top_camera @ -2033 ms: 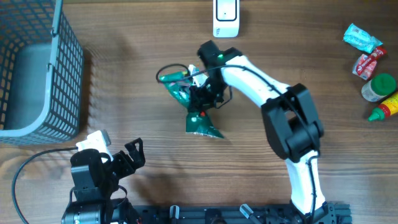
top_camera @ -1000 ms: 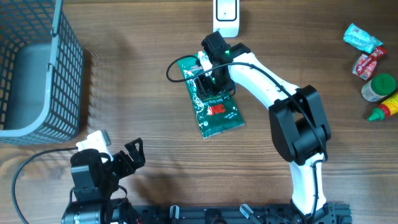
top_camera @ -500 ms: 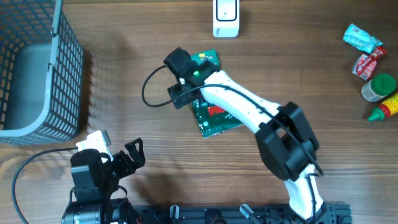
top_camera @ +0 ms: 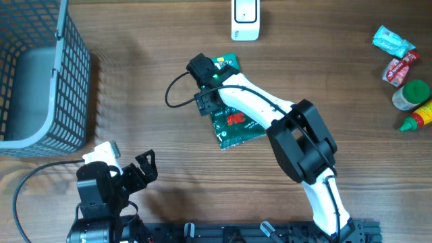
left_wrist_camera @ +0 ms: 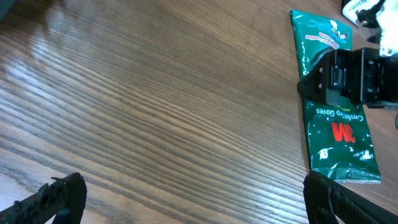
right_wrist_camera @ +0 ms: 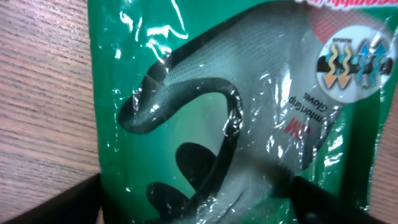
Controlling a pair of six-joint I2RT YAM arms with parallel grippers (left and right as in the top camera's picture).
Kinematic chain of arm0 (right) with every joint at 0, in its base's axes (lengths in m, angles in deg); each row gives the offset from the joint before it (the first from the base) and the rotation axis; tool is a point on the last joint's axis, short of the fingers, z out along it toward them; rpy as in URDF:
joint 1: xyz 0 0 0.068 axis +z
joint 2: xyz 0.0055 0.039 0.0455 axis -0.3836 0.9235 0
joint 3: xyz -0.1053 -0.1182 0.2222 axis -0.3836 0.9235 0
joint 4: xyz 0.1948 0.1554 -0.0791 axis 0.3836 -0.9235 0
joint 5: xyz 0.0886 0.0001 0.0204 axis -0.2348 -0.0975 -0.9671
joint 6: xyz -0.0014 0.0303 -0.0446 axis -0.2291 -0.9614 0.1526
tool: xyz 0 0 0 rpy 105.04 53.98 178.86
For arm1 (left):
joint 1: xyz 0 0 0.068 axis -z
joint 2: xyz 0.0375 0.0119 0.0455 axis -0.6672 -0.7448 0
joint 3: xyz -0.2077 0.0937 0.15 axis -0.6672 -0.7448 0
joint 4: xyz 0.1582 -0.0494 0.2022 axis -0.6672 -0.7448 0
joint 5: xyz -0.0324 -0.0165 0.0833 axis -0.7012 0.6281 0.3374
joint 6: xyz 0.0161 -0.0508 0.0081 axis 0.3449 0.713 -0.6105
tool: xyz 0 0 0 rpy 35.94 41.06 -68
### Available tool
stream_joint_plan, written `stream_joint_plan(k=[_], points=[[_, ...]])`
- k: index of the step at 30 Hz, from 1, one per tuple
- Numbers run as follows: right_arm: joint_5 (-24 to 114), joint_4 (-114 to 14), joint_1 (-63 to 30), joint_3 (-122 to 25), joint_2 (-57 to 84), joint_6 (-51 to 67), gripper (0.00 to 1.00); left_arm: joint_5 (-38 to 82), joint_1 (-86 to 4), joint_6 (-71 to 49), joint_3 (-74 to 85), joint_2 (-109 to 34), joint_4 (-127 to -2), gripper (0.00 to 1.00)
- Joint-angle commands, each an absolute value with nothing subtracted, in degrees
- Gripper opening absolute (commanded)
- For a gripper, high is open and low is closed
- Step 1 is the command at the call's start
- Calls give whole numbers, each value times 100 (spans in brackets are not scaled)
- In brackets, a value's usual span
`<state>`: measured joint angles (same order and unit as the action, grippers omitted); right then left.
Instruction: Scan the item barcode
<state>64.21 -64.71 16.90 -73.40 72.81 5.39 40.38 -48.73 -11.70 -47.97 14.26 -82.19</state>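
Note:
The item is a flat green pack of gloves [top_camera: 234,126] lying face up on the wooden table, with a red logo on it. The right wrist view shows its print [right_wrist_camera: 236,106] from very close. No barcode shows on this face. My right gripper [top_camera: 206,102] hovers low over the pack's upper left part, open, its fingers spread across the pack [right_wrist_camera: 199,208] and holding nothing. A white scanner [top_camera: 244,18] stands at the far edge, just beyond the pack. My left gripper [top_camera: 147,169] rests open near the front left, far from the pack [left_wrist_camera: 339,134].
A grey wire basket [top_camera: 67,81] fills the far left. At the far right lie a teal packet [top_camera: 393,40], a red packet [top_camera: 399,68], a green-lidded jar [top_camera: 412,93] and a yellow bottle [top_camera: 418,119]. The right arm's cable [top_camera: 177,94] loops left of the pack.
My right gripper has let go of the pack's top and opened, then swung left over its upper left part. The pack now lies flat. The left arm has not moved.

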Motion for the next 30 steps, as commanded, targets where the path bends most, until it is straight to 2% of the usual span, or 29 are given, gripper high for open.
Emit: stream_joint_plan(k=[1,2,4,5,8,10,14,21,24,30], points=[[5954,-6936,1546,-7174,8248,684,68,4090,-4912,-1242,-4828,1452,-8208,100],[5829,-7102,1494,-7174,8361,684,49,4090,-4912,-1242,-4828,1452,-8208,100],[5628,-7360,1415,-7174,8490,653,24,4090,-4912,-1242,-4828,1452,-8208,100],[5558,-7458,1376,-7174,8503,642,16,4090,-4912,-1242,-4828,1452,-8208,100],[5556,-7555,1356,-7283,8411,655,5,4092,-4912,-1242,-4828,1452,-8208,100],[5460,-7712,1356,-7471,8324,686,5,4092,-4912,-1242,-4828,1452,-8208,100],[4115,-8110,1343,-7908,7990,1591,5,4090,-4912,-1242,-4828,1452,-8208,100],[212,-9026,1065,-8018,7161,4246,5,4090,-4912,-1242,-4828,1452,-8208,100],[-809,-9587,928,-8015,7137,5372,4,4092,-4912,-1242,-4828,1452,-8208,100],[-2077,-9690,674,-8009,7137,5462,4,4092,-4912,-1242,-4828,1452,-8208,100]])
